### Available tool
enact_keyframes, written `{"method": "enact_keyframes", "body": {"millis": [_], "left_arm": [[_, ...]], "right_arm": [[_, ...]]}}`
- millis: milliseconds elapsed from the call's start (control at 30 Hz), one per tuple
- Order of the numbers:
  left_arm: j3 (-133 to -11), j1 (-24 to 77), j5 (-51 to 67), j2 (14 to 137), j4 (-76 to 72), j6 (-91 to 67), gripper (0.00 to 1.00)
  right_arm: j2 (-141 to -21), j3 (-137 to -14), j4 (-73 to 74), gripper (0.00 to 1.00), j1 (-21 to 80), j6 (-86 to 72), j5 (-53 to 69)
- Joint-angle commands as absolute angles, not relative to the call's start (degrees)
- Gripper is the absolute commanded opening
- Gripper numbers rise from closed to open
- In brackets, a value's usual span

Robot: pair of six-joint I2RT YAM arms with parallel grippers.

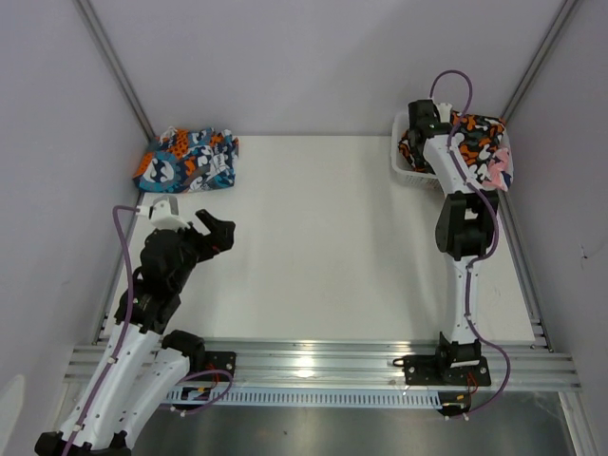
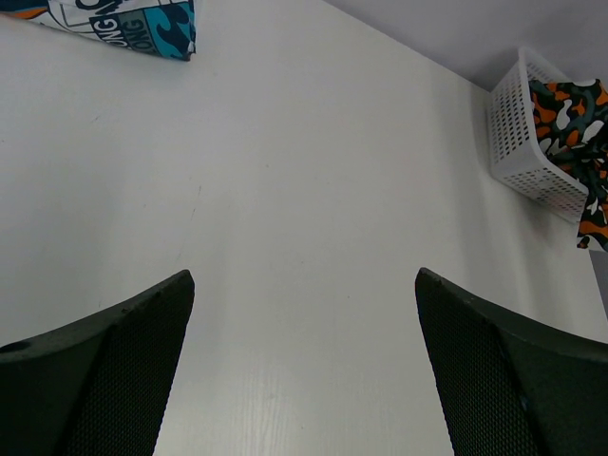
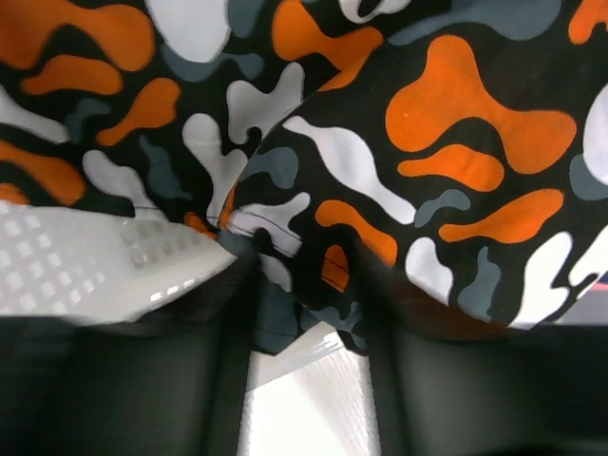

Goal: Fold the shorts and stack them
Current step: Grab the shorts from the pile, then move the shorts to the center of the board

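The blue-teal-orange patchwork shorts [image 1: 185, 160] lie bunched at the table's far left corner; their edge shows in the left wrist view [image 2: 123, 24]. The orange-black-white camouflage shorts [image 1: 475, 138] lie in the white mesh basket [image 1: 408, 173] at the far right, also in the left wrist view [image 2: 570, 109]. A pink-white piece [image 1: 501, 171] hangs at the basket's right side. My right gripper [image 1: 425, 122] reaches into the basket; its fingers close on a fold of the camouflage shorts [image 3: 427, 142], gripper [image 3: 304, 261]. My left gripper [image 1: 217, 234] is open and empty over bare table [image 2: 304, 277].
The basket rim [image 3: 85, 266] sits just left of the right fingers; the basket also shows in the left wrist view [image 2: 527, 142]. Grey walls close the table on the left, right and back. A metal rail [image 1: 313, 361] runs along the near edge.
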State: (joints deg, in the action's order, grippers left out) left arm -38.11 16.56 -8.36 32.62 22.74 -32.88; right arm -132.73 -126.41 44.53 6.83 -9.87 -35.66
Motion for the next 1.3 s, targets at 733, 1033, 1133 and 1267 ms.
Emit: {"method": "enact_keyframes", "body": {"millis": [733,1033,1133,1267], "left_arm": [[-39.11,16.87,-8.61,31.64,22.5,-30.94,0.99],[-40.16,16.87,-8.08,30.76,22.67,-30.41,0.99],[-41.74,16.87,-9.31,29.19,23.99,-29.97,0.99],[-43.15,16.88,-11.25,27.43,25.83,-29.53,0.99]], "right_arm": [[-107.5,-140.53,37.36,0.0,12.82,-2.73,-21.9],[-94.14,-138.7,36.65,0.0,29.69,-5.88,-14.43],[-91.15,-137.37,36.47,0.0,34.79,-7.56,-11.87],[-88.95,-137.81,36.83,0.0,41.56,-8.96,-10.64]]}}
